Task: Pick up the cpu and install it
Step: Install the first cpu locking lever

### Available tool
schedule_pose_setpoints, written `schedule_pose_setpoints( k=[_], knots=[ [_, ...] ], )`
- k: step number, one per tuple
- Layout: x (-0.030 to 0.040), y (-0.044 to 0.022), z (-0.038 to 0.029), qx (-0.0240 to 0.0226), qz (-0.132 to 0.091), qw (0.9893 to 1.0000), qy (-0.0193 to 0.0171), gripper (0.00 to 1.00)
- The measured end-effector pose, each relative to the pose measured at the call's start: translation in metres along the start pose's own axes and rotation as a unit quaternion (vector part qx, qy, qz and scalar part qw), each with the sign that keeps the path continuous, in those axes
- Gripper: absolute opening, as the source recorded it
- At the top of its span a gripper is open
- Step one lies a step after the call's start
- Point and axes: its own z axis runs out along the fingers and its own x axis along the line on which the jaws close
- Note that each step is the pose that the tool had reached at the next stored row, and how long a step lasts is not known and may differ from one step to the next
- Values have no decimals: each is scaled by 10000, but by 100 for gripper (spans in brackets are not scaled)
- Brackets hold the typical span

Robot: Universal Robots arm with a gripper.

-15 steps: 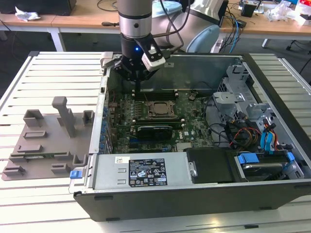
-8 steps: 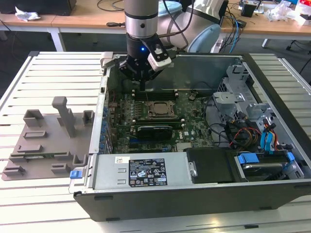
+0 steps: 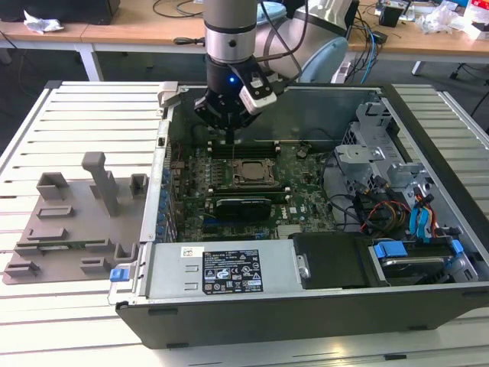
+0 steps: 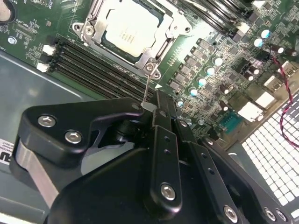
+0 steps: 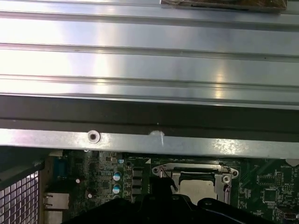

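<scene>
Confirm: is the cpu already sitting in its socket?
Yes, in the second wrist view the cpu lies flat inside the metal socket frame on the board.

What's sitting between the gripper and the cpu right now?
In the second wrist view, black memory slots and the socket's metal frame lie between the gripper and the cpu.

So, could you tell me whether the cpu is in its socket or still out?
In: the cpu lies flat inside the socket frame on the motherboard, with the gripper above it.
</scene>
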Motion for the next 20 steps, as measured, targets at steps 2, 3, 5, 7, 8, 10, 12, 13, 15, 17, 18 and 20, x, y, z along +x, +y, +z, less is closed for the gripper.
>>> schedule_pose_setpoints(
  k=[2, 3, 5, 7, 8, 10, 12, 13, 15, 17, 18, 20],
  knots=[
    [-20, -1, 16, -1, 0, 10000, 2, 11],
    [-24, -1, 21, -1, 0, 10000, 2, 11],
    [-37, -1, 43, -1, 0, 10000, 4, 11],
    [-43, -1, 57, -1, 0, 10000, 6, 11],
    [-45, -1, 71, -1, 0, 10000, 7, 11],
    [-46, 0, 102, -1, 0, 10000, 9, 11],
    [-45, 1, 152, -1, 0, 10000, 8, 11],
    [-45, 1, 188, -1, 0, 10000, 11, 11],
    [-44, 2, 226, -1, 0, 10000, 12, 11],
    [-43, 2, 255, -1, 0, 10000, 13, 11],
    [-43, 2, 272, -1, 0, 10000, 14, 11],
    [-43, 3, 297, -1, 0, 10000, 14, 11]
  ],
)
